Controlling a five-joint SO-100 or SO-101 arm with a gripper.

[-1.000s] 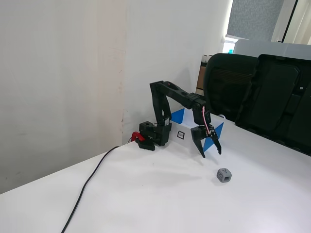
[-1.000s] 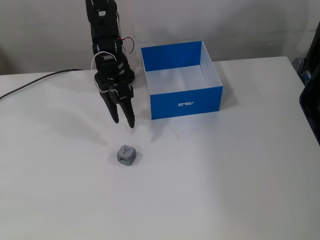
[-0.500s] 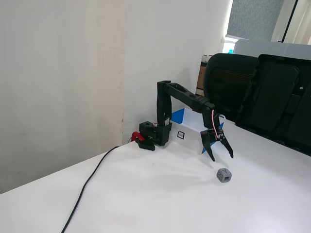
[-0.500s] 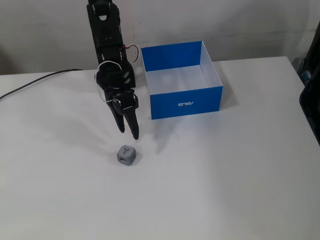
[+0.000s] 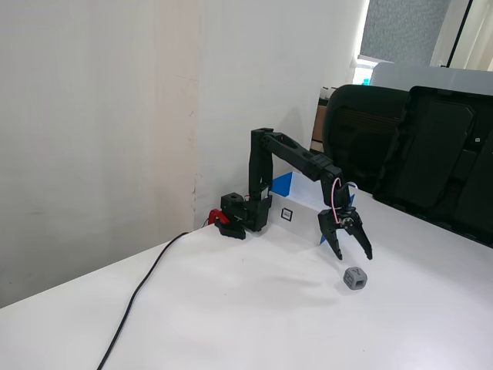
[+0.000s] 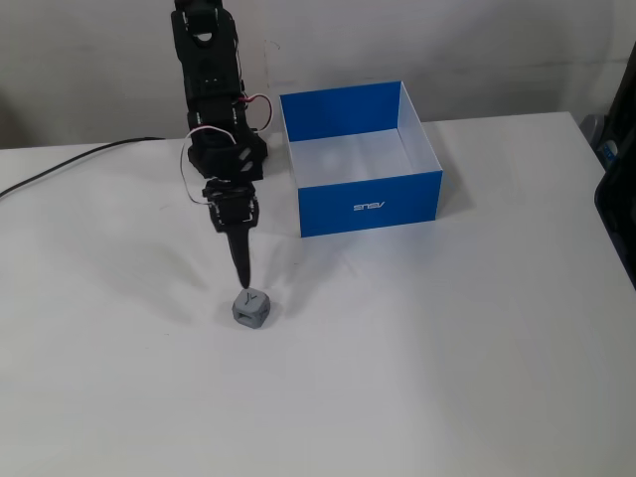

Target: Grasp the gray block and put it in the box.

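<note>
Just above the small gray bevelled cube (image 5: 355, 277) on the white surface (image 6: 417, 378), the black two-finger gripper (image 5: 354, 253) hovers, fingers spread wide and empty; misaligned, one tip could nudge it away from the blue-and-white cardboard box (image 6: 363, 204).

- The box (image 6: 366, 207), well to the right of the claw (image 6: 242, 278) in a fixed view, carries a small white logo on its blue front wall; it appears upside down and seems to read "ASUS", though the letters are too small to be sure.
- The gray block (image 6: 251, 308), just below the claw tips in that view, bears a dark mark like a "Y" on its top face.
- A small black-and-white square marker (image 5: 288, 214) sits on the box's white side, left of the claw in the other fixed view; it holds no legible text.
</note>
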